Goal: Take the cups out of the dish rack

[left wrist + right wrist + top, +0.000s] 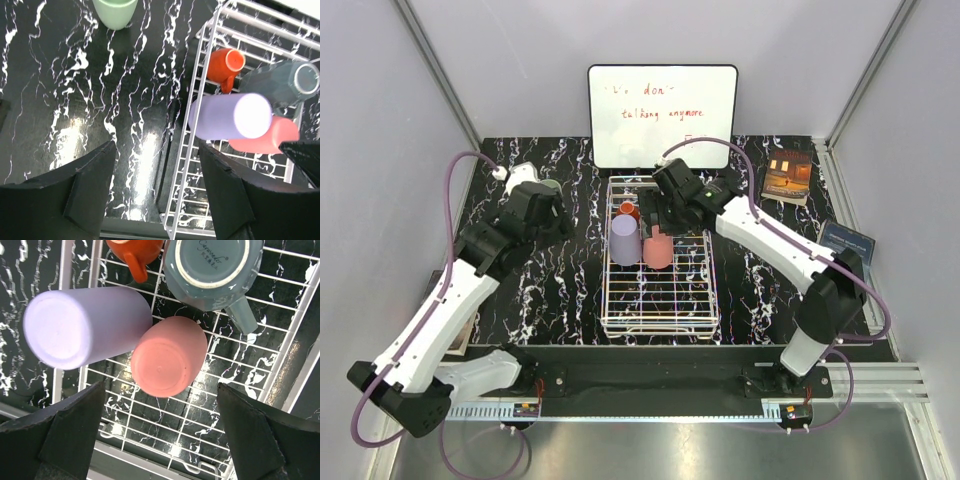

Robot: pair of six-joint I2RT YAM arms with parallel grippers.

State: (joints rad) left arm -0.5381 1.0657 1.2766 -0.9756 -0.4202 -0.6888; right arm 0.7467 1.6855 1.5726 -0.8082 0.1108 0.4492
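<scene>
The white wire dish rack (660,300) sits mid-table. Upside down in its far half stand the tall lavender cup (625,240), the pink cup (658,250) and the small orange-red cup (629,210). In the right wrist view the dark grey mug (212,270) stands behind the pink cup (167,357), with the lavender cup (85,325) to the left. The pale green cup (115,11) stands on the table left of the rack (200,125). My left gripper (157,185) is open and empty over the table by the rack's left side. My right gripper (160,435) is open and empty above the pink cup.
A whiteboard (662,115) with red writing leans against the back wall. A book (787,177) lies at the back right and a dark booklet (846,240) near the right edge. Grey walls close in both sides.
</scene>
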